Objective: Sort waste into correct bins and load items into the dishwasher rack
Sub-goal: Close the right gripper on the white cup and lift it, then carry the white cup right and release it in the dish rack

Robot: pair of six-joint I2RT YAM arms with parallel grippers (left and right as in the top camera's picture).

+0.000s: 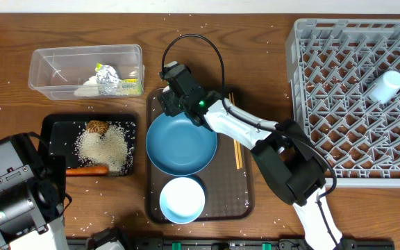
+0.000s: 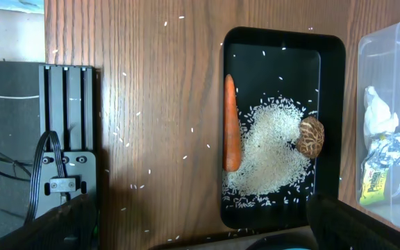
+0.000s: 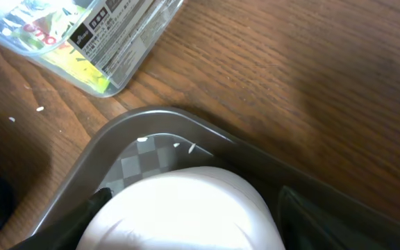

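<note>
My right gripper [image 1: 174, 97] is at the far left corner of the brown serving tray, closing on a small white item between its fingers. The dark-blue dish [image 1: 181, 144], light-blue cup [image 1: 182, 199] and chopsticks [image 1: 238, 156] lie on that tray. A white cup [image 1: 386, 85] lies in the grey rack [image 1: 353, 104]. The clear tub [image 1: 54, 66] holds foil ball [image 1: 107, 76], tissue [image 1: 87, 87] and packet [image 1: 132, 86]. The black tray [image 2: 325, 48] holds rice [image 2: 269, 149], brown lump [image 2: 310, 136] and carrot [image 2: 232, 125]. My left gripper [image 2: 200, 232] is open and empty beside it.
The brown serving tray [image 1: 235, 194] sits mid-table between the black tray and the rack. Loose rice grains are scattered on the wood around the black tray. The left arm's body [image 1: 16, 198] stands at the front left corner.
</note>
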